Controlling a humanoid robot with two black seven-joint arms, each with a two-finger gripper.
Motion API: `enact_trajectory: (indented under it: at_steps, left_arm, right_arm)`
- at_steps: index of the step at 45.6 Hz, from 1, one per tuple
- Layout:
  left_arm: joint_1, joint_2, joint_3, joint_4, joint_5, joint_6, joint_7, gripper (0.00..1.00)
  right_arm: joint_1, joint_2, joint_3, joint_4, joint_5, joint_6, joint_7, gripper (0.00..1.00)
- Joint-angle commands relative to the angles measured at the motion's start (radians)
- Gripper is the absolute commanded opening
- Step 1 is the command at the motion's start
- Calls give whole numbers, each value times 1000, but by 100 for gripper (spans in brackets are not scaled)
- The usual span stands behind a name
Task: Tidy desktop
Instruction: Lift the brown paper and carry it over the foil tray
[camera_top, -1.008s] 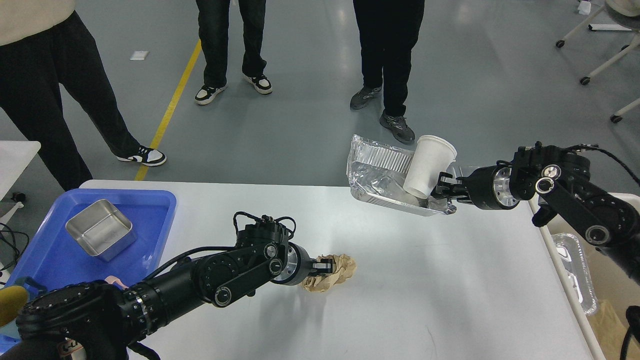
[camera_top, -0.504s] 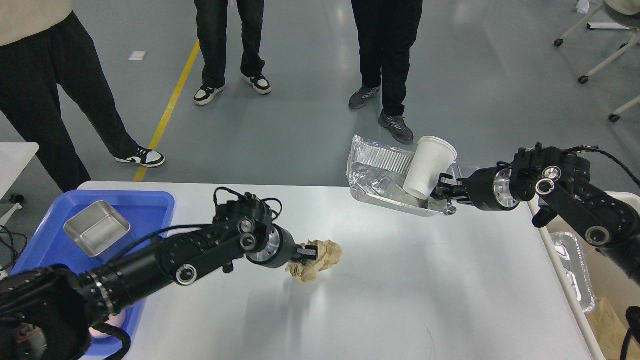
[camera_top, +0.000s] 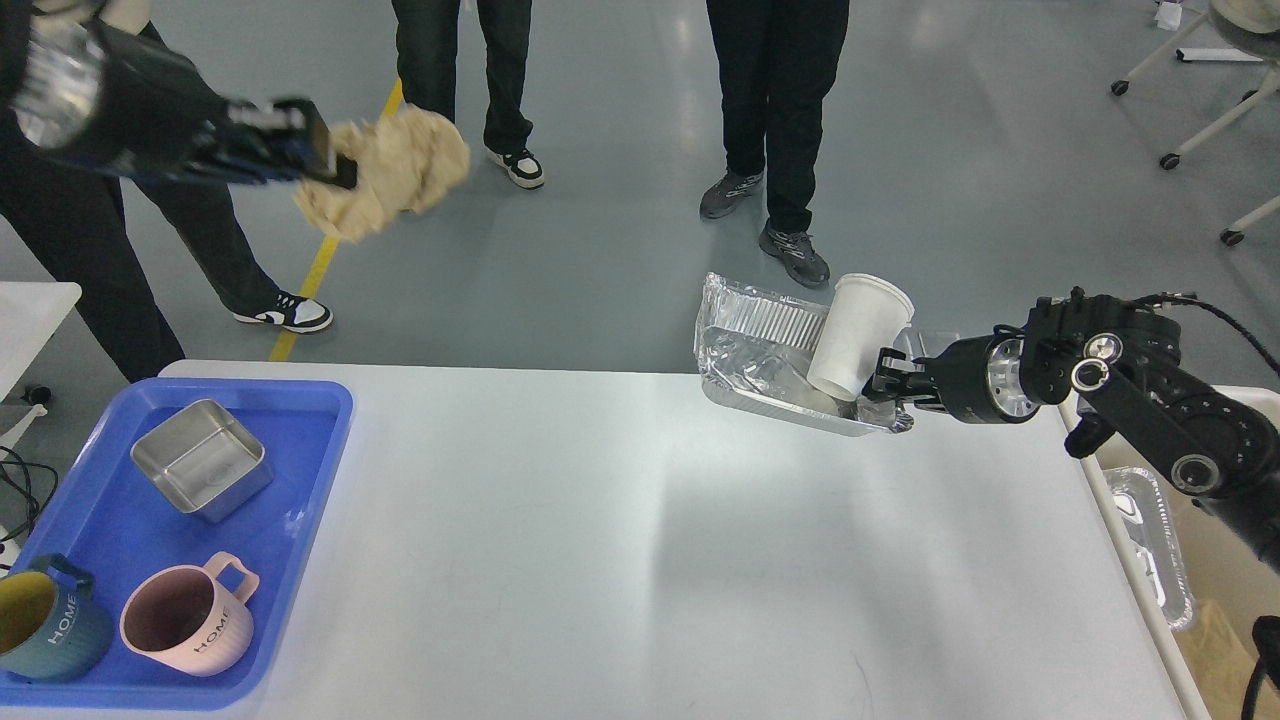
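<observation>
The white desktop (camera_top: 640, 540) fills the lower half of the view. My left gripper (camera_top: 335, 160) is raised high at the upper left, blurred, shut on a crumpled brown paper ball (camera_top: 395, 170). My right gripper (camera_top: 885, 385) is shut on the near rim of a foil tray (camera_top: 760, 365), holding it tilted above the desktop's far right part. A white paper cup (camera_top: 855, 335) leans inside the foil tray, against its right side.
A blue tray (camera_top: 300, 470) at the left holds a steel box (camera_top: 200, 472), a pink mug (camera_top: 185, 620) and a dark teal mug (camera_top: 45, 630). A cream bin (camera_top: 1200, 560) at the right holds another foil tray (camera_top: 1150, 540). People's legs (camera_top: 770, 120) stand beyond the table.
My left gripper lifted the paper ball off the desktop and swung it up to the upper left, uncovering the mugs in the blue tray. The right arm stayed put.
</observation>
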Motion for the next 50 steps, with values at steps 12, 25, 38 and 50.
enact_trajectory:
  at_steps: [12, 25, 38, 50]
  left_arm:
    - [-53, -48, 33, 19, -21, 0, 0, 0]
    - [-96, -702, 102, 320, 95, 193, 5, 0]
    - [-81, -1175, 116, 850, 289, 214, -120, 0]
    - [-30, -1233, 187, 871, 298, 295, -159, 0]
  right_arm:
    - [5, 4, 0, 0, -2, 0, -3, 0]
    - [8, 5, 0, 0, -2, 0, -3, 0]
    - [6, 1, 0, 8, 0, 0, -5, 0]
    - [3, 2, 0, 8, -2, 0, -5, 0]
